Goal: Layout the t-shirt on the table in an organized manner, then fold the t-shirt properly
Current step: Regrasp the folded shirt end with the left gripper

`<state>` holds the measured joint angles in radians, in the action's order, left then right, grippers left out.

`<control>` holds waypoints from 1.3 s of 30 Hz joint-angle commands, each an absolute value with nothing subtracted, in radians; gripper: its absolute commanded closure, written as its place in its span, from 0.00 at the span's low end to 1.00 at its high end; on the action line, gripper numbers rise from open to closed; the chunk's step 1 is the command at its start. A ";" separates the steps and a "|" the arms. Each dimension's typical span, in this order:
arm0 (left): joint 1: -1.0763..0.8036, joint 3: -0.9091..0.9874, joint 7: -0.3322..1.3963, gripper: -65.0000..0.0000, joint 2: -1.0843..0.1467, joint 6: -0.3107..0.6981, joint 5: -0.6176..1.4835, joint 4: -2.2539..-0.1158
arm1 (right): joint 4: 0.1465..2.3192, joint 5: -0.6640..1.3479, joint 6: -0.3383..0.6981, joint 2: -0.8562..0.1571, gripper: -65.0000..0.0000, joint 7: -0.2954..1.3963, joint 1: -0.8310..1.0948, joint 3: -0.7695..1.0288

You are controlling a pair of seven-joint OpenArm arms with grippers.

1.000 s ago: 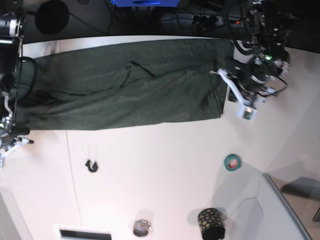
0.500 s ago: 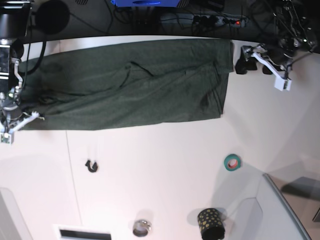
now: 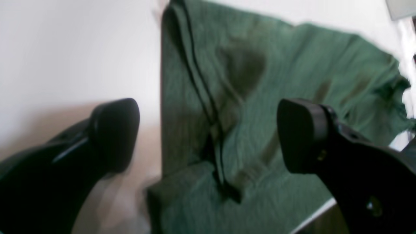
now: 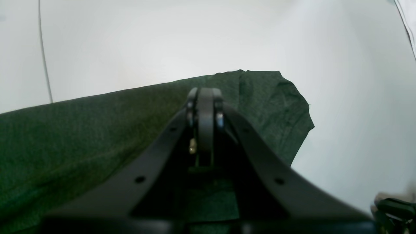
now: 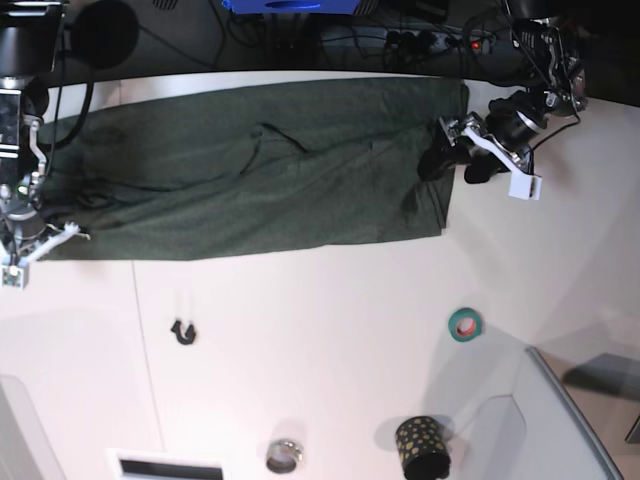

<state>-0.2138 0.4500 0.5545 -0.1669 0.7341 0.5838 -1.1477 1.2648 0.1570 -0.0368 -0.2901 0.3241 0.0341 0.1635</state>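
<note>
Lying along the far edge of the broad smooth white table, the large dark green short-sleeved cotton t-shirt is spread in one long band from left to right, already doubled lengthwise by the look of the layered hems in the left wrist view. That shape suits a next fold across its length, which I judge is why an arm waits at each end.

Left gripper, at the scene's right end: black jaws spread wide, straddling the shirt's short edge, one finger over bare table, the other over cloth. Nothing is between them yet. Likely lining up to pinch that layered edge.

Right gripper, at the scene's left end: jaws closed tight, tip low over the cloth near the shirt's corner. Whether fabric is pinched I cannot tell.

Small items on the near table sit well apart from the shirt.
</note>
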 commanded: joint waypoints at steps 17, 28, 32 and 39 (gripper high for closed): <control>-0.232 0.349 0.621 0.46 -0.113 0.698 0.518 -1.101 | 1.280 0.153 -0.042 -0.306 1.00 0.300 0.021 0.174; -0.200 0.351 0.618 1.00 -0.147 0.698 0.521 -1.119 | 1.287 0.157 -0.042 -0.306 1.00 0.300 0.024 0.174; -0.211 0.351 0.618 1.00 -0.180 0.698 0.521 -1.231 | 1.303 0.157 -0.042 -0.286 1.00 0.300 0.039 0.173; -0.292 0.351 0.624 1.00 -0.237 0.587 0.518 -1.477 | 1.328 0.156 -0.042 -0.259 1.00 0.326 0.039 0.173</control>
<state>-0.2905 0.3466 0.6434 -0.2249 0.5674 0.4984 -1.4586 1.3083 0.1574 -0.0349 -0.2386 0.3424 0.0536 0.1680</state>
